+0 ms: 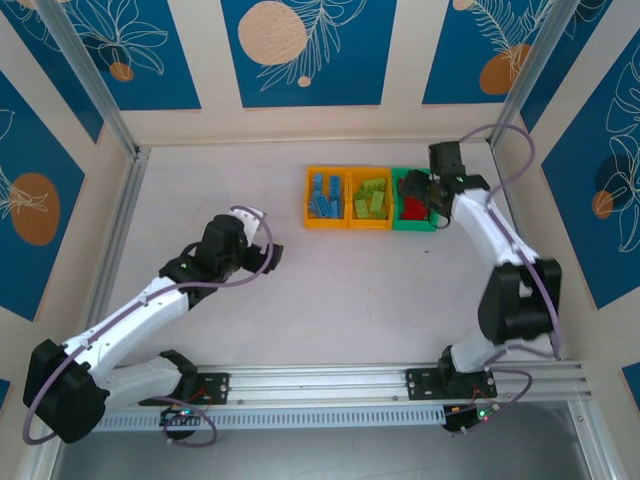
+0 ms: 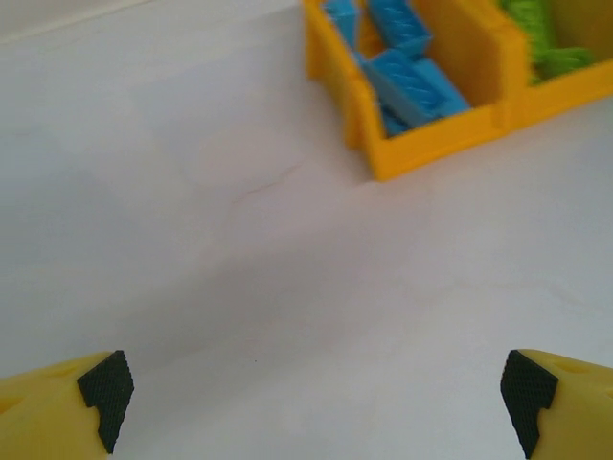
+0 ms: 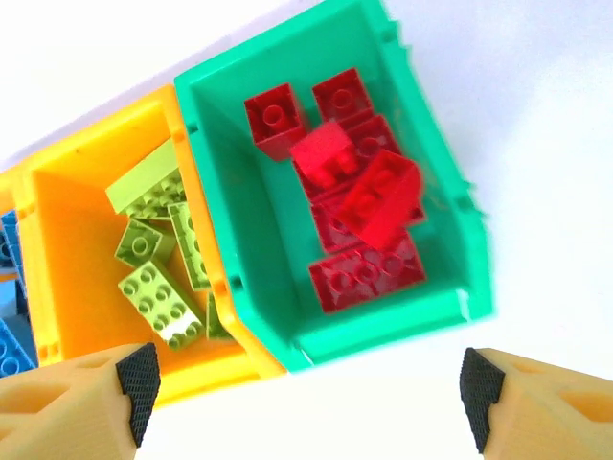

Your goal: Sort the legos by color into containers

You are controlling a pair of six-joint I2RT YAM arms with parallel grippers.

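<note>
- Left gripper (image 2: 316, 393): jaws spread wide, empty, above the bare table (image 2: 192, 240), near the end bin (image 2: 431, 144).
- Right gripper (image 3: 306, 393): jaws wide apart, holding nothing, above the green bin (image 3: 254, 240).
- Containers (image 1: 347, 227): three in a row, two orange-yellow and one green.
- Red legos (image 3: 369, 273): roughly seven, piled in the green bin.
- Lime legos (image 3: 158, 292): about six, in the middle bin (image 3: 77, 240).
- Blue legos (image 2: 412, 86): several, in the end bin; count unclear.

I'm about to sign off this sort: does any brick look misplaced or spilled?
Nothing stands out: blue legos fill the left orange bin, lime legos the middle bin, red legos the green bin.
</note>
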